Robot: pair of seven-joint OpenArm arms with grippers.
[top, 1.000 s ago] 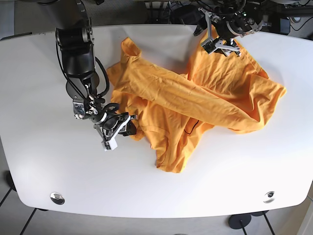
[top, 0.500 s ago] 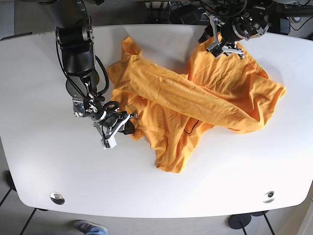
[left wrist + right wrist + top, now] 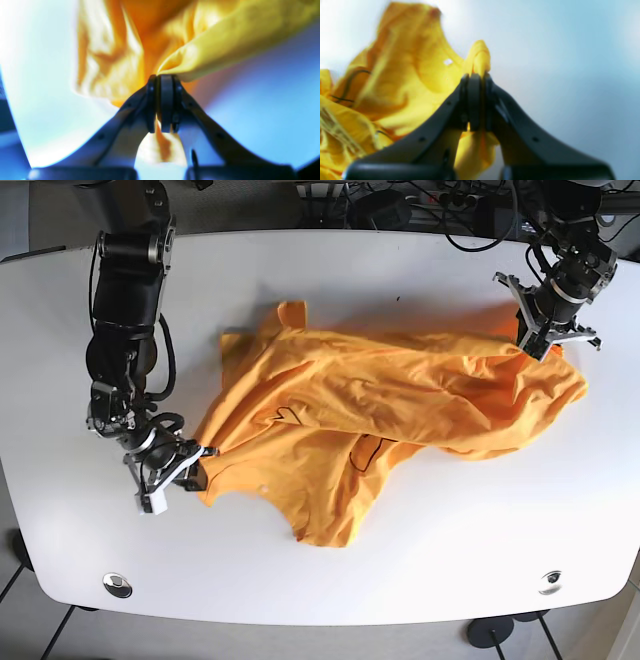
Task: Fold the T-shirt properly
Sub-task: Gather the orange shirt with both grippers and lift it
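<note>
Between the two grippers the orange shirt [image 3: 370, 410] lies stretched across the white table [image 3: 320, 570], pulled into a long band with creases running from one pinched edge toward the other, while a looser flap hangs toward the near table edge below the middle. At the shirt's far-right end in the base view, the left gripper [image 3: 545, 340] has its jaws pressed together on a bunched corner of cloth; in the left wrist view the left gripper [image 3: 163, 77] shows its dark fingers [image 3: 150, 100] meeting with a fold of shirt [image 3: 212, 42] coming out right at the tips and more fabric [image 3: 160, 147] seen through the gap lower down, behind them. At the shirt's near-left end, the right gripper [image 3: 185, 470] likewise pinches the hem, its fingers closed with cloth held between them; in the right wrist view the right gripper [image 3: 476, 76] has a small peak of shirt [image 3: 480, 57] rising just past the tips and the rest of the garment spreading off to the left of the fingers [image 3: 465, 100]. Beyond each gripper, on the side away from the shirt, only bare table shows. A dark curved line, perhaps the neckline, marks the cloth near the middle of the shirt.
</note>
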